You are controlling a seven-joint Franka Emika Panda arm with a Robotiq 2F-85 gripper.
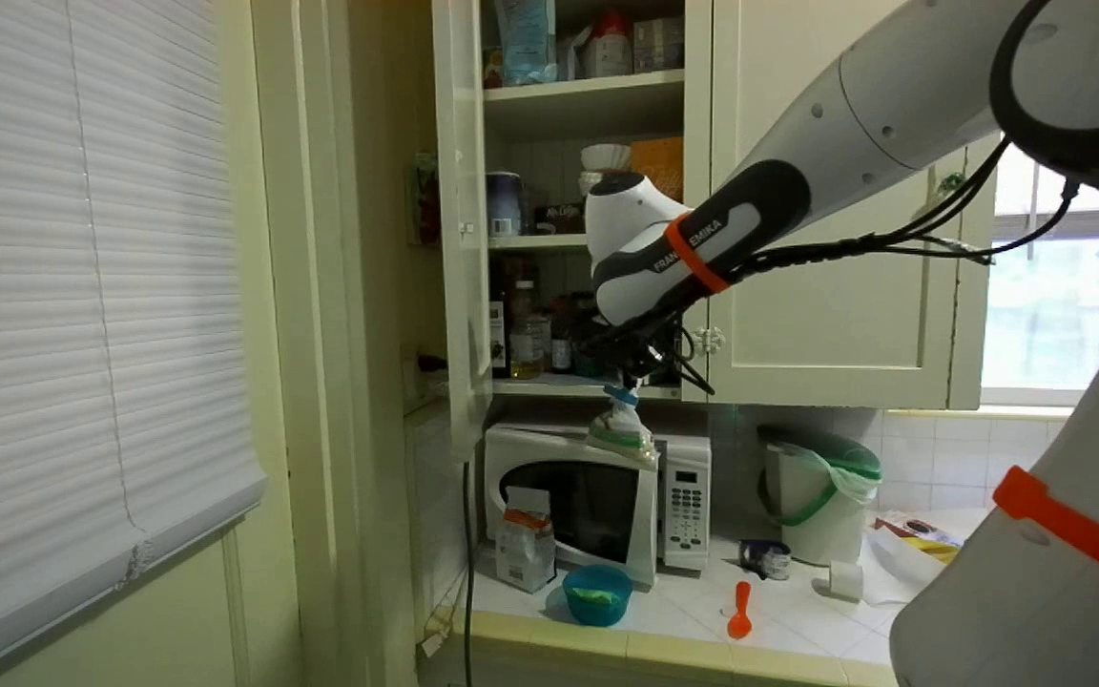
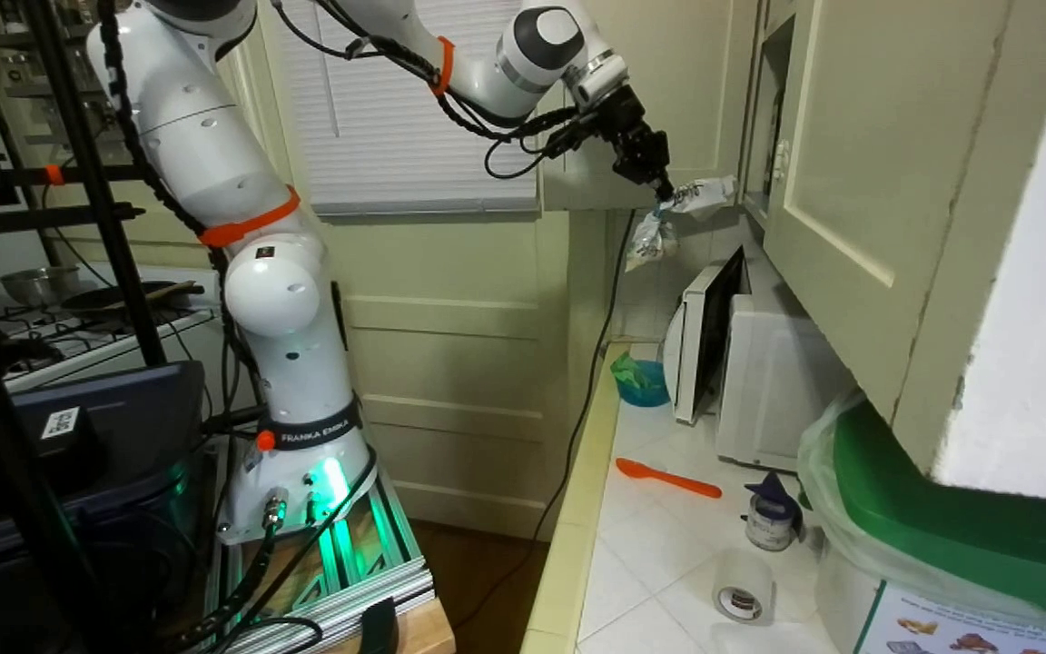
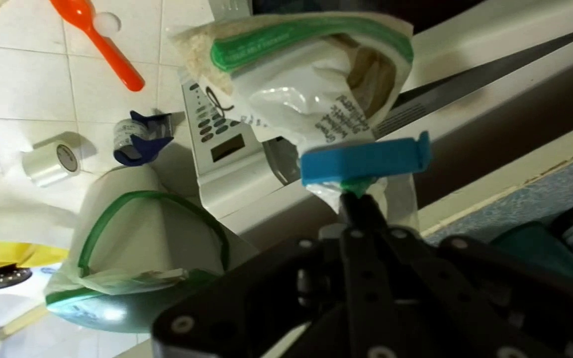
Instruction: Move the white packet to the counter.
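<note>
Fine black print on the white packet (image 3: 286,102) is clear in the wrist view; in both exterior views the packet is too small to read. The gripper (image 3: 358,196) is closed, its fingertips pinching the packet's neck right beside a blue clip (image 3: 361,160). Both exterior views place the packet in the air, well above the counter (image 2: 641,545); in an exterior view it shows against the upper edge of the microwave (image 1: 688,520), whose keypad the wrist view also catches, while the partly open door (image 2: 694,345) is seen side-on in an exterior view. An orange spoon (image 3: 110,54) lies on the counter in every view, but the wrist view shows plainly a small round white thing (image 3: 107,24) just beside it. A blue bowl (image 1: 597,606) with something green inside appears in both exterior views. The cupboard's stocked shelves (image 1: 588,87) and a bag (image 1: 524,553) standing before the microwave show in an exterior view; a stove (image 2: 78,356) and the arm's green-lit base (image 2: 305,490) show in an exterior view too.
</note>
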